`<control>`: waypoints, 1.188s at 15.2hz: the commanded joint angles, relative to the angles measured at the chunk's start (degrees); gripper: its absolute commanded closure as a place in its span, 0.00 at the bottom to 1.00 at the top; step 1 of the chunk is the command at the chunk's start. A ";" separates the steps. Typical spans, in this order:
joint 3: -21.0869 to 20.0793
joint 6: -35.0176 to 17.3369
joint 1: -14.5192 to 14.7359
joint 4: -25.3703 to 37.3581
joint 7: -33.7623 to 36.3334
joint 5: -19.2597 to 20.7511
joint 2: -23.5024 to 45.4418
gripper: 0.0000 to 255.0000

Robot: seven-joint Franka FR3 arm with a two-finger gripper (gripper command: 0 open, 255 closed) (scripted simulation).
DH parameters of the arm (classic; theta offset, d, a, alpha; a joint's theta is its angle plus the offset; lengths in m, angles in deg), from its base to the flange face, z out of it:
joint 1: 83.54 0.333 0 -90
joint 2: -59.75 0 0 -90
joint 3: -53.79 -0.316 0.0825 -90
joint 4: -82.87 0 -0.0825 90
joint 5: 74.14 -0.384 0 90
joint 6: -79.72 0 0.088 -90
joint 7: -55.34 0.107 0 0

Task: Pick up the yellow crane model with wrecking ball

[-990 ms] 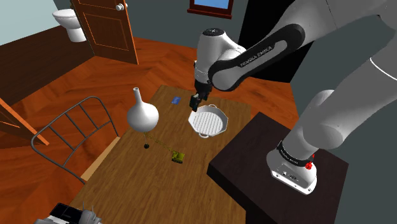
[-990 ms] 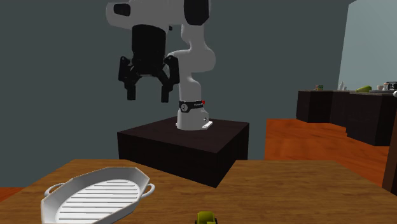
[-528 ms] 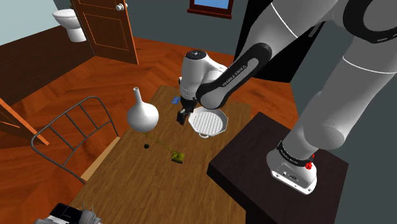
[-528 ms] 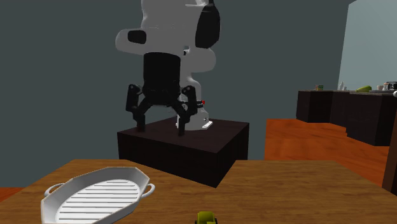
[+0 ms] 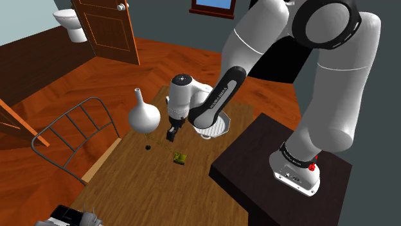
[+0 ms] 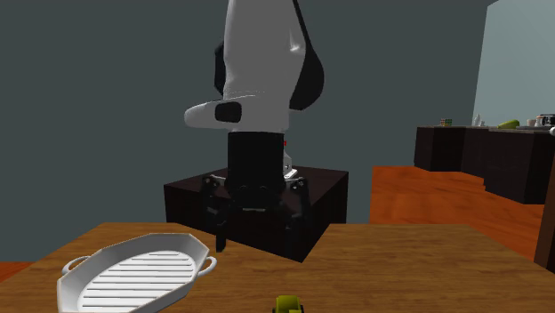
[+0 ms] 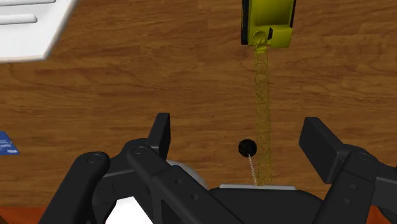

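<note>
The yellow crane model (image 5: pixel 179 157) lies on the wooden table (image 5: pixel 154 192), its thin boom reaching toward the small black wrecking ball (image 5: pixel 148 147). My gripper (image 5: pixel 171 135) hangs open just above the table, between the white vase and the crane. In the wrist view the crane's cab (image 7: pixel 267 22) is ahead of the open gripper (image 7: pixel 238 137), and the boom (image 7: pixel 262 108) and ball (image 7: pixel 247 148) lie between the fingertips (image 7: pixel 160 130), untouched. The second exterior view shows the gripper (image 6: pixel 258 227) low over the table behind the crane (image 6: pixel 287 305).
A white ribbed dish (image 5: pixel 215 125) sits beside the gripper, also seen in the second exterior view (image 6: pixel 133 271). A white long-necked vase (image 5: pixel 144 115) stands near the table's edge. A small blue item (image 7: pixel 5 143) lies on the table. A metal-frame chair (image 5: pixel 77 135) stands beside it.
The arm has swung from above the white dish toward the vase and dropped close to the table. The fingers stayed open.
</note>
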State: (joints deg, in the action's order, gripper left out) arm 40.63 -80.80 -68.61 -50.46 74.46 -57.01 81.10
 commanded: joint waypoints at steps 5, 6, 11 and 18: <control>2.42 -3.13 5.62 8.26 2.30 4.42 10.63 0.00; 2.83 -3.65 5.95 8.51 2.56 4.71 11.38 0.00; 4.80 -6.18 7.57 9.96 3.74 5.96 15.17 0.00; 5.47 -7.05 8.18 10.36 4.17 6.32 16.38 1.00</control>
State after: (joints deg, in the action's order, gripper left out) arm 46.09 -87.83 -60.45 -40.10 78.61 -50.70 97.46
